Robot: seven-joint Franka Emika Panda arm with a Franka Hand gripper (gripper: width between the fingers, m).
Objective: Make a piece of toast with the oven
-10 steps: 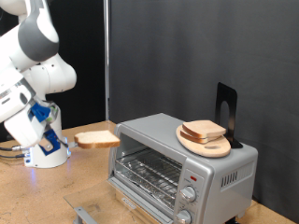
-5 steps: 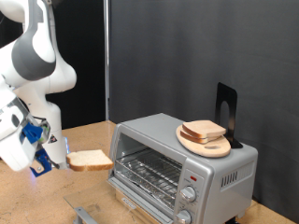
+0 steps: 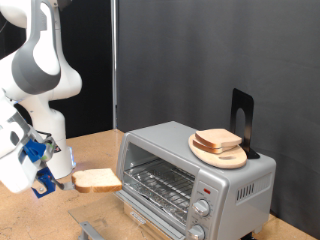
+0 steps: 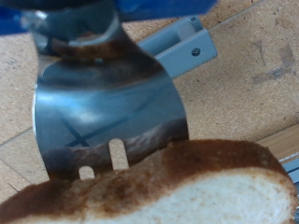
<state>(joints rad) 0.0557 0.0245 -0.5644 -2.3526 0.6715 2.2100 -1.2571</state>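
Observation:
My gripper [image 3: 70,180] is shut on a spatula that carries the piece of toast [image 3: 97,180], a pale slice with a brown crust. It holds the slice flat in the air, just to the exterior view's left of the oven [image 3: 200,175]. The silver oven has its front open and the wire rack [image 3: 158,183] shows inside. In the wrist view the toast [image 4: 177,191] fills the foreground, with the shiny slotted metal spatula [image 4: 107,107] behind it.
A round wooden plate [image 3: 203,149] with more bread slices [image 3: 218,140] sits on the oven's top beside a black stand [image 3: 242,118]. Two knobs [image 3: 201,210] are on the oven's front. A grey metal bar [image 4: 177,47] lies over the wooden table [image 4: 252,56].
The arm has come down. The toast has dropped from about the oven's top level to the level of its opening, staying on the spatula.

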